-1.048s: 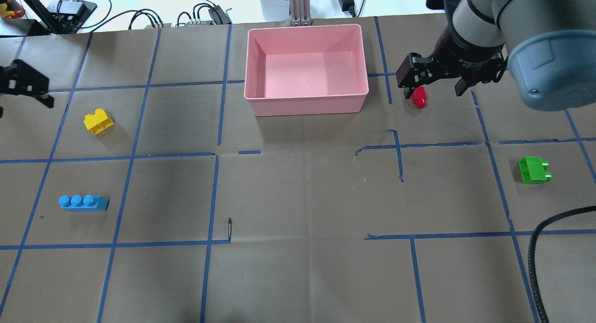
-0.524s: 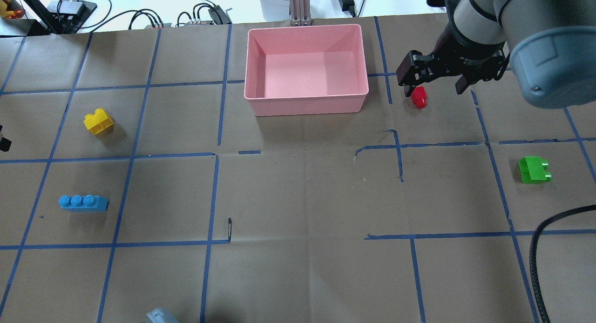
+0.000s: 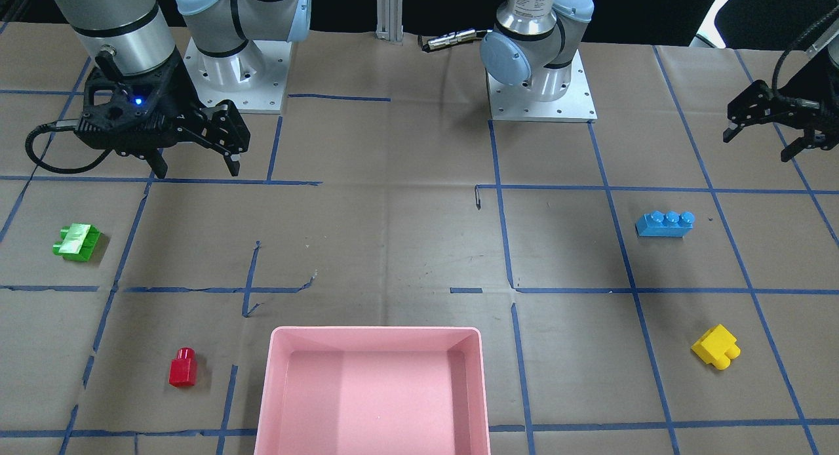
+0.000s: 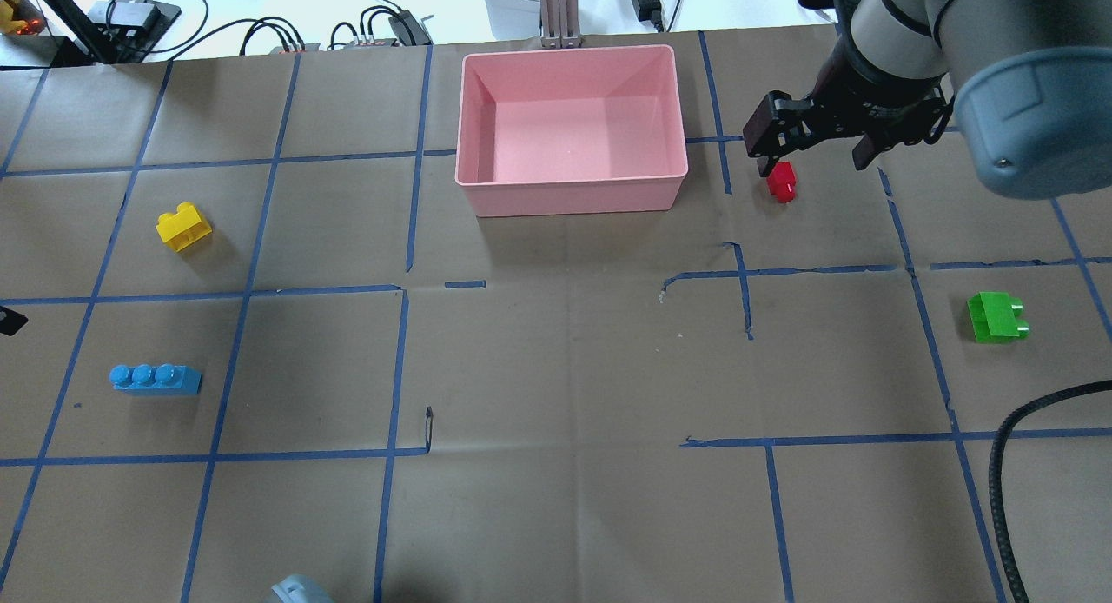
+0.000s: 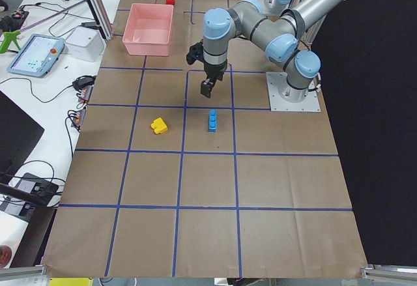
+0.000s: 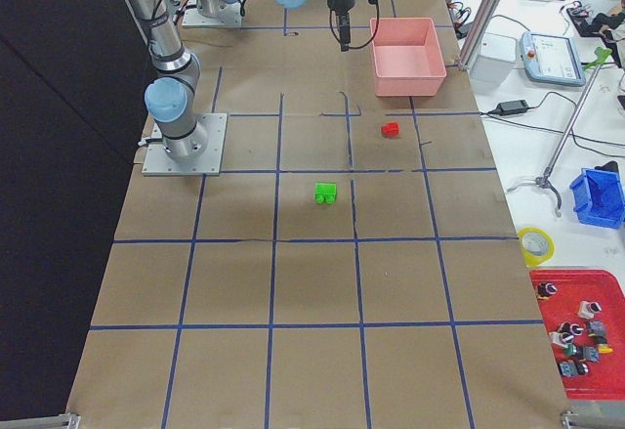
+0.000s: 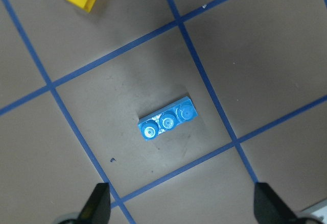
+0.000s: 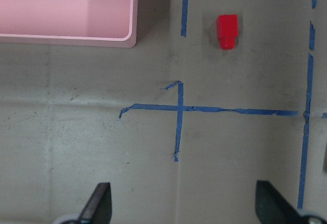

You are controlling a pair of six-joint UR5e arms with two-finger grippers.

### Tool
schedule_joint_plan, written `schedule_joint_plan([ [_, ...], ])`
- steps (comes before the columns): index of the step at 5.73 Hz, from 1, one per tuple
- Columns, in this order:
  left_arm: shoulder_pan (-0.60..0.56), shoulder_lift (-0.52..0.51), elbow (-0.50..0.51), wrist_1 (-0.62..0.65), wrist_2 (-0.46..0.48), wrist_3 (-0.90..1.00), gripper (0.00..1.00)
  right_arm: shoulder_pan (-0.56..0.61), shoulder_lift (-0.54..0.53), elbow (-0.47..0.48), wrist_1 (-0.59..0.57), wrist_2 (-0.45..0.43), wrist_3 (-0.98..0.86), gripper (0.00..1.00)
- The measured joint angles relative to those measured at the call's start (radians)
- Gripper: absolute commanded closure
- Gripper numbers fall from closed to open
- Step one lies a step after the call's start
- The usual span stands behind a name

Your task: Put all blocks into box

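The pink box (image 4: 571, 195) stands empty at the far middle of the table; it also shows in the front view (image 3: 377, 329). The red block (image 4: 781, 182) lies right of it. My right gripper (image 4: 812, 162) hangs open and empty above the table, nearer to me than the red block (image 8: 226, 30). The green block (image 4: 997, 316) lies at the right. The yellow block (image 4: 183, 227) and blue block (image 4: 155, 378) lie at the left. My left gripper (image 3: 757, 143) is open and empty, high over the blue block (image 7: 167, 124).
Cables and electronics (image 4: 261, 29) lie beyond the far table edge, with a metal post (image 4: 556, 12) behind the box. A black cable (image 4: 1008, 464) loops at the near right. Both arm bases (image 3: 229, 68) (image 3: 541, 81) stand on the table.
My left gripper moved from the far left, near the yellow block, back toward the robot to above the blue block. My right gripper shifted slightly farther away, still open. No block moved.
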Motion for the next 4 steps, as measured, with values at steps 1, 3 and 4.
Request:
schedule_joint_plan([
  [1, 0.001, 0.001, -0.006, 0.001, -0.005, 0.249, 0.01, -0.035, -0.006, 0.011, -0.008, -0.010, -0.059, 0.02],
  [3, 0.004, -0.011, -0.051, 0.047, -0.007, 0.589, 0.02, -0.271, -0.032, 0.051, -0.006, -0.007, -0.344, 0.01],
  [4, 0.004, -0.017, -0.108, 0.132, -0.008, 0.678, 0.02, -0.425, -0.033, 0.099, -0.015, 0.012, -0.466, 0.01],
])
